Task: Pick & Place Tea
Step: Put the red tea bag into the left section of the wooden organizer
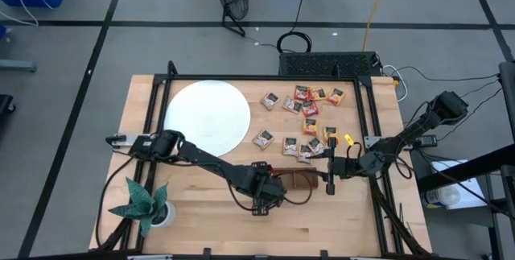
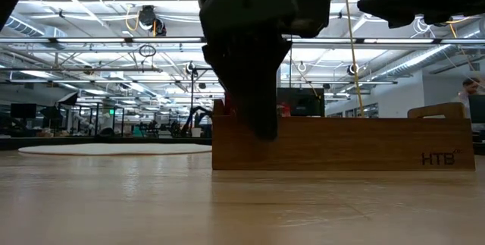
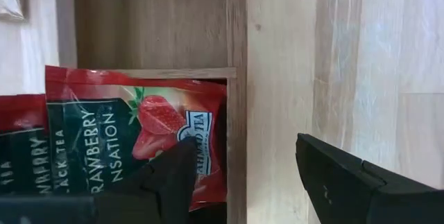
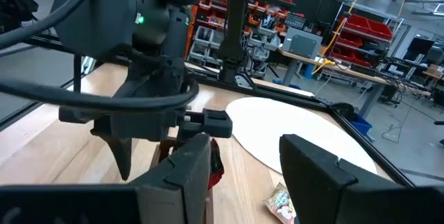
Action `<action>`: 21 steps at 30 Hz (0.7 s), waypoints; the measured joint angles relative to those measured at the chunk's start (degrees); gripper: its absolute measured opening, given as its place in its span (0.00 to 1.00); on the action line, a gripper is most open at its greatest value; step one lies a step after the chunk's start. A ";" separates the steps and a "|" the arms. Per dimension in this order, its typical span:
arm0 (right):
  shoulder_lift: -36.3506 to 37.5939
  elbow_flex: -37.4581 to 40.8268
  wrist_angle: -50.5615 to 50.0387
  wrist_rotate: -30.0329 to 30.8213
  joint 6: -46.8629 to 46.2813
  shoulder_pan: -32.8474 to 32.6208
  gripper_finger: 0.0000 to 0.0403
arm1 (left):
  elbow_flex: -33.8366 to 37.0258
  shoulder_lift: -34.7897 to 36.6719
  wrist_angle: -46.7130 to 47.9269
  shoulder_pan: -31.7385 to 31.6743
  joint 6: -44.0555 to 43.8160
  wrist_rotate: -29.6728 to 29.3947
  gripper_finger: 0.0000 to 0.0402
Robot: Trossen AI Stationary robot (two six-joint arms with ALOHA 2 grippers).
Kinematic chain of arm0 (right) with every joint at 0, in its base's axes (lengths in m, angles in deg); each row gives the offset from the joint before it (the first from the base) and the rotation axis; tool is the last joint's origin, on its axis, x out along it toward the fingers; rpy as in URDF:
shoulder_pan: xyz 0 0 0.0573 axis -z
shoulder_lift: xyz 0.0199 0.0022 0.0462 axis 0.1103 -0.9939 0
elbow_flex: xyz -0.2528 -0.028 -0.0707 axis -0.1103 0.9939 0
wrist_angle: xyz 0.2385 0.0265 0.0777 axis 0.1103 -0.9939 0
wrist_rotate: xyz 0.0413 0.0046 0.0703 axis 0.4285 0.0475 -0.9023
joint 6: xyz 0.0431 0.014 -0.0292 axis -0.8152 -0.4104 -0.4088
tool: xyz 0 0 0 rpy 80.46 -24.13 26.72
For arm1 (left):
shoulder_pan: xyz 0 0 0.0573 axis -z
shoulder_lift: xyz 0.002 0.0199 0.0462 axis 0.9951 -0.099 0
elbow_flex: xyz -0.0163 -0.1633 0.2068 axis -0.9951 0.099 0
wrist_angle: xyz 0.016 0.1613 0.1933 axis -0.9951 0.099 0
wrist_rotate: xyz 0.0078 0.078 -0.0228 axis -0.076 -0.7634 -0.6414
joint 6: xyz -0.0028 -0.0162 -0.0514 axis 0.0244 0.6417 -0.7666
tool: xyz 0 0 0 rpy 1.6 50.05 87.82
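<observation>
Your left claw [image 1: 269, 200] hung released over the tray [image 1: 299, 181], red sachets [image 3: 132, 141] inside; most sachets [image 1: 310, 113] remained scattered on the bench [image 1: 338, 220].

Tea sachets [image 1: 310, 115]: mixed red, green, orange-yellow wrappers. Sachet [image 3: 139, 137] in tray: red with dark green panel, white lettering, strawberry print. Tray [image 2: 345, 142]: brown wood. Disc [image 1: 207, 117]: plain white. Counter [image 1: 338, 216]: pale wood grain. Plant [image 1: 143, 204]: green, white pot.

- Bright, even overhead light; ceiling strip lamps [image 2: 91, 6] glaring in low view
- Soft shadows under arms
- Near fingers [image 4: 173, 182] blurred in wrist views
</observation>
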 joint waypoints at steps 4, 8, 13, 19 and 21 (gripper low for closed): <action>0.00 -0.02 0.02 0.02 -0.02 0.00 0.39 | 0.11 0.00 -1.43 -0.32 -0.55 3.68 0.61; 0.00 -0.02 0.02 0.02 -0.03 0.00 0.39 | 0.11 0.00 -2.84 -0.93 -1.36 6.17 0.61; 0.00 -0.02 0.02 0.04 -0.20 0.00 0.39 | 0.09 0.00 -2.88 -1.93 -3.48 7.44 0.61; 0.00 -0.02 0.02 0.13 -0.61 0.01 0.39 | 0.09 -0.02 -3.12 -3.01 -3.61 9.31 0.61; 0.00 -0.02 0.01 0.13 -0.61 0.00 0.38 | 0.09 -0.05 -3.68 -3.26 -3.39 9.61 0.61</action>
